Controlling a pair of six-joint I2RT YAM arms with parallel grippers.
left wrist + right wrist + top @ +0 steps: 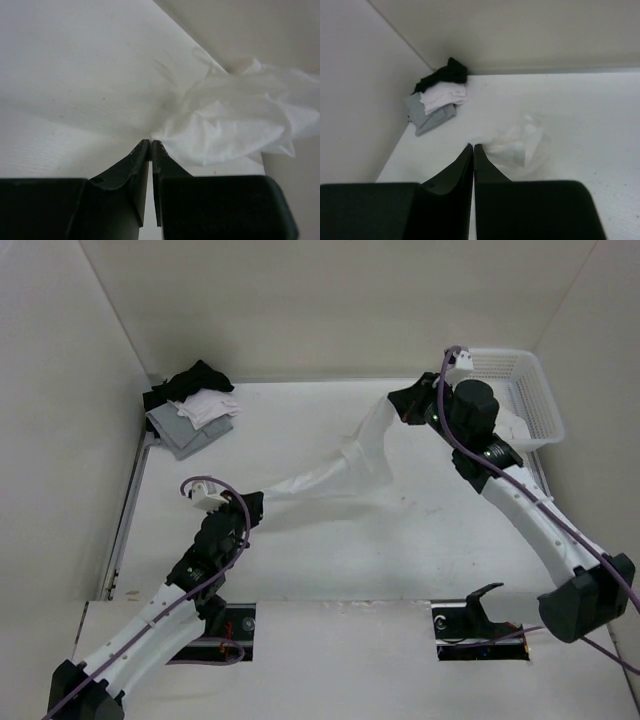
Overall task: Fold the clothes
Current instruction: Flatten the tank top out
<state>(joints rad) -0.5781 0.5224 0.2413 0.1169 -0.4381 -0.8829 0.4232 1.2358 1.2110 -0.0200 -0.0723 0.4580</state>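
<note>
Above tabletop [350, 560], garment [330, 475] pinched taut between left pincer [258, 502], right pincer [400, 405]

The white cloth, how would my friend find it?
Look at the middle of the white table. The white cloth stretches in a band from the left hand to the right hand. Unlike the mixed heap in the far left corner, it is plain white and pinched at both ends.

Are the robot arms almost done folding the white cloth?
Not yet. The white garment is stretched out, unfolded. In hand: the left end effector and right end effector each pinch one end of it. Left to do: lay it flat and fold it.
</note>
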